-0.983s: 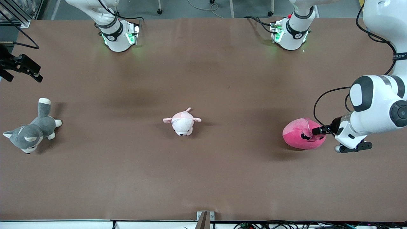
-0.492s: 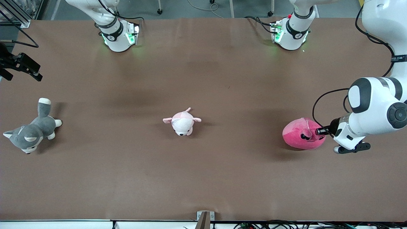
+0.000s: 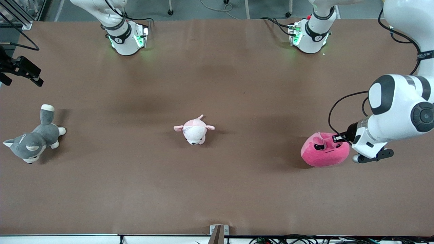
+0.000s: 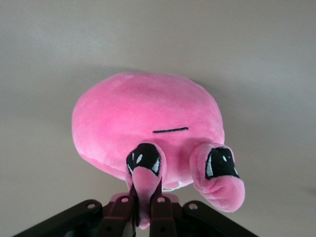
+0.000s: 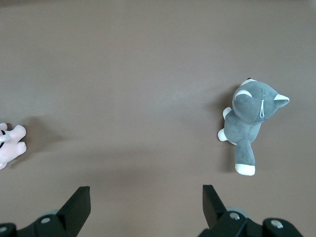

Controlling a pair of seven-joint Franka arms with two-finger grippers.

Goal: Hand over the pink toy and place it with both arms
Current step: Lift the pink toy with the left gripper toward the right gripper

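The pink toy, a round hot-pink plush with black angry eyes, is at the left arm's end of the table, its face turned toward the front camera. My left gripper is shut on one of its ear flaps. In the left wrist view the flap is pinched between the fingers of the left gripper, and the toy's body bulges out past them. My right gripper hangs open and holds nothing over the right arm's end of the table; the right wrist view shows its gripper with only bare table between the jaws.
A pale pink-and-white plush animal lies mid-table. A grey-and-white plush husky lies at the right arm's end, also seen as the husky in the right wrist view. The bases of two other arms stand along the table's edge farthest from the front camera.
The left gripper has shut on the pink toy's ear flap and pulled up slightly. The toy has tipped so its face shows to the front camera. The right arm has barely moved.
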